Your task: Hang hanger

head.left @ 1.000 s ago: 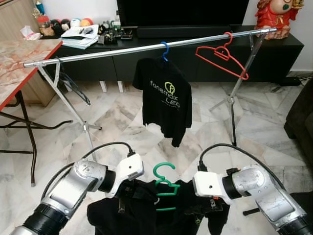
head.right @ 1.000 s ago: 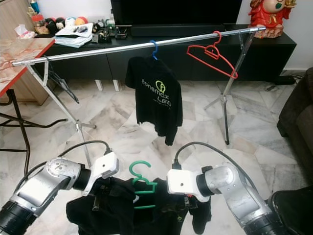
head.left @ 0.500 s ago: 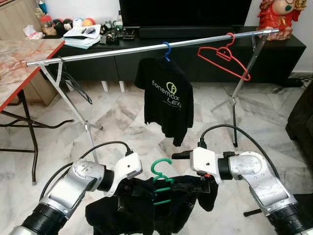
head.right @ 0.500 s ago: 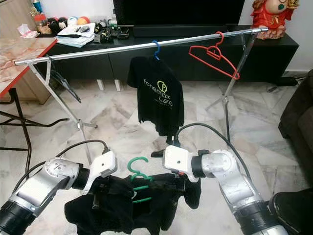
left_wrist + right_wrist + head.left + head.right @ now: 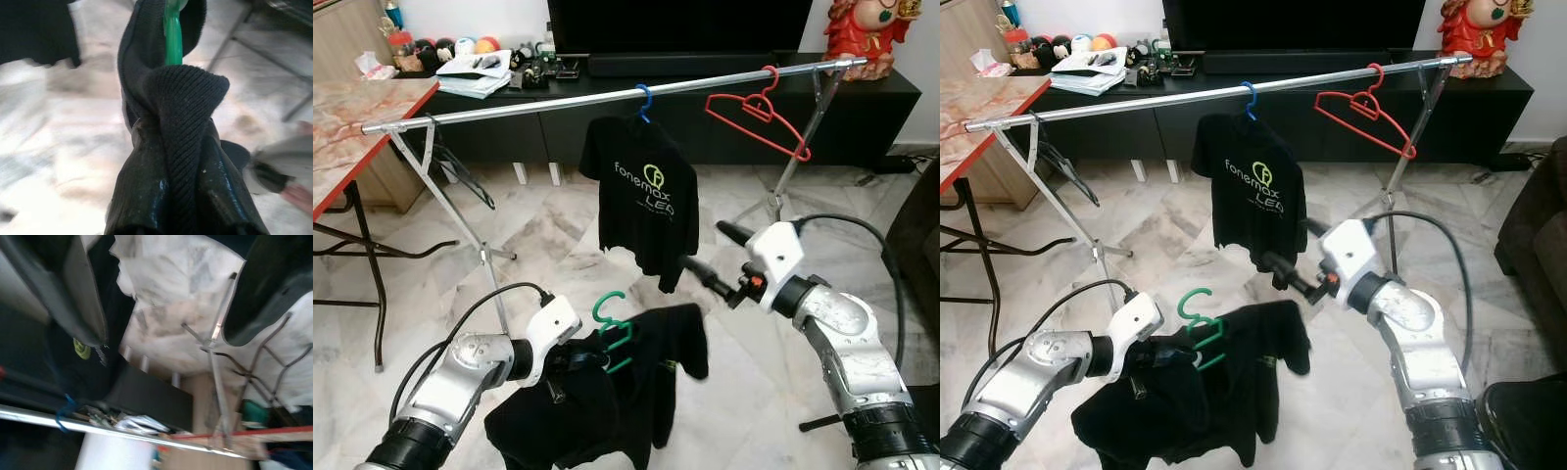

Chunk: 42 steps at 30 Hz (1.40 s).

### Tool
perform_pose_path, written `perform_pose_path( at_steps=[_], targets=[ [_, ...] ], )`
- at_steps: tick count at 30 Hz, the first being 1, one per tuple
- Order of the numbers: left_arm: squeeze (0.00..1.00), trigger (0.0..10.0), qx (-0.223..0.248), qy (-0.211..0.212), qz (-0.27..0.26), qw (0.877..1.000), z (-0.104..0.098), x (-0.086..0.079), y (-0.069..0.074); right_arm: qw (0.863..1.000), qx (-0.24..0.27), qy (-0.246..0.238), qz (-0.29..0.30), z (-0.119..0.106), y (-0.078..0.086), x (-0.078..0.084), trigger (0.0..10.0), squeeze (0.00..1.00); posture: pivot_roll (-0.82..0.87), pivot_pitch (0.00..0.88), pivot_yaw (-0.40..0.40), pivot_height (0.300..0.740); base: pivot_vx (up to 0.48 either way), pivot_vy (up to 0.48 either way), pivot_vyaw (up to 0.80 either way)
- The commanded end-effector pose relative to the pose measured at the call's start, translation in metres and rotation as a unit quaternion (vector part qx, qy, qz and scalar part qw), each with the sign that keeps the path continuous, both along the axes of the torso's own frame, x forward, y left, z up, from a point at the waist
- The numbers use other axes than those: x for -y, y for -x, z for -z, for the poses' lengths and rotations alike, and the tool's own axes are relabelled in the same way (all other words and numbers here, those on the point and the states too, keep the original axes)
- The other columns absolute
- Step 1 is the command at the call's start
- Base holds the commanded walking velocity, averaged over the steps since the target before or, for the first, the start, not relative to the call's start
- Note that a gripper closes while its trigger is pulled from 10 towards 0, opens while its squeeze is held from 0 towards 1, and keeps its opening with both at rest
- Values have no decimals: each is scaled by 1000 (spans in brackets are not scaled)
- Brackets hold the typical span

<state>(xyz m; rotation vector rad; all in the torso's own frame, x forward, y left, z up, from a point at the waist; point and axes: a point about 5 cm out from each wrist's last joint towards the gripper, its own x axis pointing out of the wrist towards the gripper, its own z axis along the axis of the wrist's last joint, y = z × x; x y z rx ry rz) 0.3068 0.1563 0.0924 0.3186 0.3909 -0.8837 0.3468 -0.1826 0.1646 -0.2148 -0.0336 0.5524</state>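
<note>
Hidden and blurred parts

The black shirt (image 5: 607, 401) is covering the left gripper (image 5: 570, 360) and the green hanger's (image 5: 612, 328) lower half; the right wrist view is smearing the rail (image 5: 98, 428), and the table (image 5: 352, 117) is running off the frame.

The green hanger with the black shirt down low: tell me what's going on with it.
The left tool is shut on the black shirt, which is draped on the green hanger, holding both low over the floor. The right tool is open and empty, raised near the hung black T-shirt on the rail. A red hanger hangs bare further right. The green hanger is not yet on the rail.
</note>
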Motion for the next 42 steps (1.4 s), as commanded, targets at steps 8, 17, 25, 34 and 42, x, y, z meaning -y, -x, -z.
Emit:
perform_pose_path(
  at_steps=[8, 17, 25, 34, 42],
  targets=[
    [0, 10000, 46, 18, -214, 975, 19, -22, -9, 929, -246, -88, 262, 142, 42, 18, 10000, 0, -14, 98, 23, 740, 0, 0, 0],
    [0, 10000, 62, 103, -317, 941, 30, -32, 14, 829, -413, -67, 370, 231, 135, 14, 10000, 0, -19, 47, 11, 740, 0, 0, 0],
    [0, 10000, 47, 131, -341, 930, 37, -32, 27, 801, -453, -49, 388, 250, 173, 17, 10000, 0, -14, 1, 11, 740, 0, 0, 0],
    [0, 10000, 43, 111, -326, 938, 38, -29, 25, 802, -459, -44, 380, 253, 178, 15, 10000, 0, -20, 0, 28, 740, 298, 0, 0],
    [0, 10000, 42, 111, -325, 938, 38, -27, 28, 807, -453, -51, 375, 250, 169, 10, 10000, 0, -15, 0, 30, 740, 335, 0, 0]
  ],
)
